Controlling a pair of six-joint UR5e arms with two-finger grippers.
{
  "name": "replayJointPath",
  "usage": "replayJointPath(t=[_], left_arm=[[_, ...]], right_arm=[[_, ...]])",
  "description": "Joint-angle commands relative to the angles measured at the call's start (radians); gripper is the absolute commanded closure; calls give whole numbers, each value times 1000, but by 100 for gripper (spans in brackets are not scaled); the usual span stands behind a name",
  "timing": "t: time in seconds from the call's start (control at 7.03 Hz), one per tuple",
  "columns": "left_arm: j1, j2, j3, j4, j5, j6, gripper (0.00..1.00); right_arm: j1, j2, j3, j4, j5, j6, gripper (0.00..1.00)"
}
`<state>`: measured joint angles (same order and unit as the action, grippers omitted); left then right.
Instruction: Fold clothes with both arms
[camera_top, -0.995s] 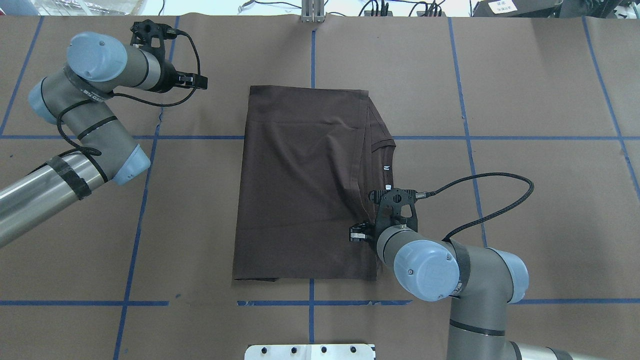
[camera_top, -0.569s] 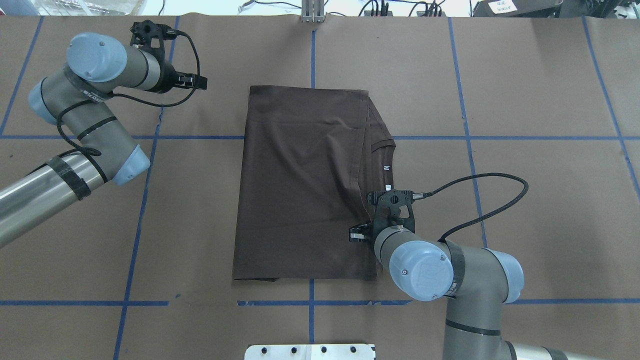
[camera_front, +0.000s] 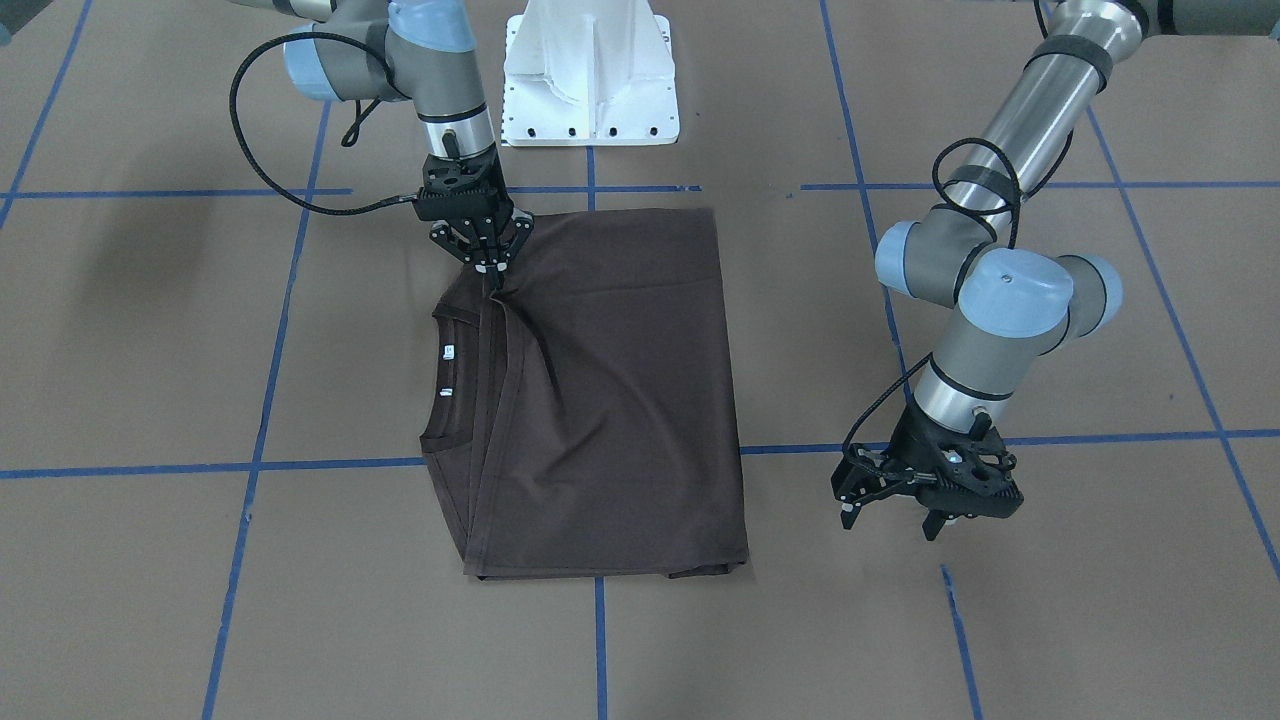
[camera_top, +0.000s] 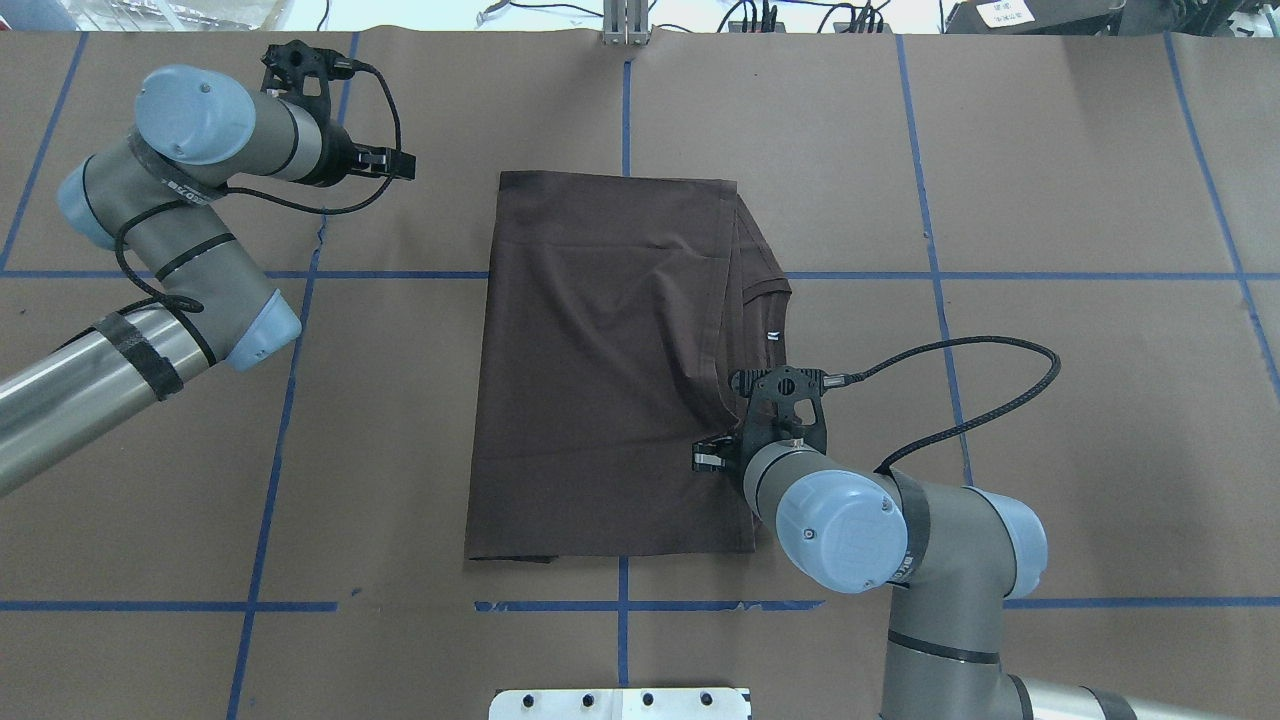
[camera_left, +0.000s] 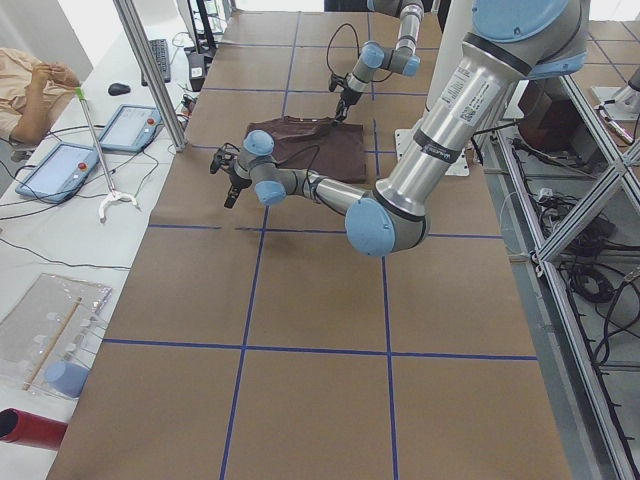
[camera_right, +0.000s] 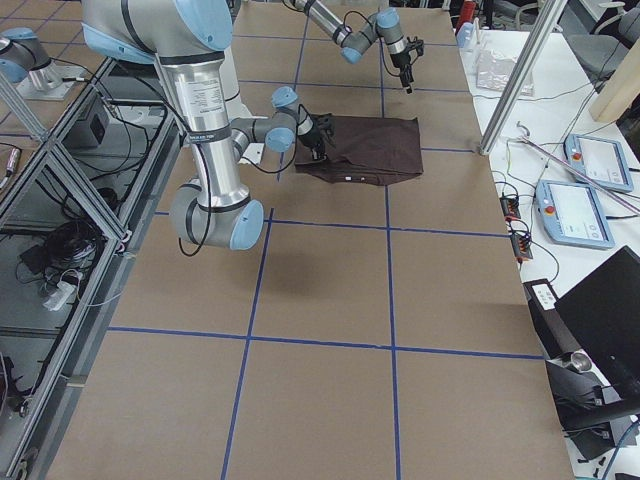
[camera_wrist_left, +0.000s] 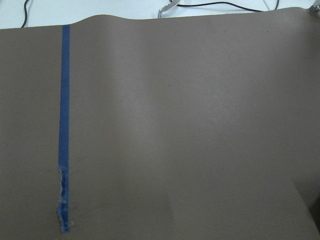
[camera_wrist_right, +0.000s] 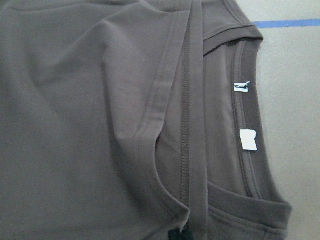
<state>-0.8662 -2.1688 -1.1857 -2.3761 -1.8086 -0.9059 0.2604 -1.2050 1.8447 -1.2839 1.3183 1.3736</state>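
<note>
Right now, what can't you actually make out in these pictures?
Print on the neck tags: too small, right wrist view.
Tips of the right gripper: hidden under its own wrist in the overhead view, cut off by the bottom edge in the wrist view.
T-shirt layers below the top fold: covered in every view.

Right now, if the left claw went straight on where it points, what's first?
Probably the bare table paper; the left claw points down at it, clear of the T-shirt.

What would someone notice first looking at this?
A dark brown shirt lies folded in the middle of the table, collar and white tags showing along one edge. The right gripper pinches a fold beside the collar; the left gripper hangs open, apart from the shirt.
</note>
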Motion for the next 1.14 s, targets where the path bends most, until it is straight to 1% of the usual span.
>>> replayJointPath(t=[0.0,0.14,0.28,0.57,0.71,0.85,1.0], left_arm=[[3,0,-2,0,-1,-1,0],[10,0,-9,0,-2,-1,0],[13,0,-9,0,-2,-23,0],[19,12,-38,2,-3,-51,0],[36,32,-82,6,-6,-86,0],[53,53,-145,12,-8,-120,0],[99,94,-235,14,-24,-221,0]], right_arm=[[-1,-65,19,0,-22,11,100],[-6,-76,15,0,-30,16,100],[-10,-76,16,-2,-33,16,1],[-12,-64,39,0,-27,16,0],[-7,-85,103,14,13,16,0],[-6,-123,160,62,36,56,0],[-6,-186,166,233,36,68,0]])
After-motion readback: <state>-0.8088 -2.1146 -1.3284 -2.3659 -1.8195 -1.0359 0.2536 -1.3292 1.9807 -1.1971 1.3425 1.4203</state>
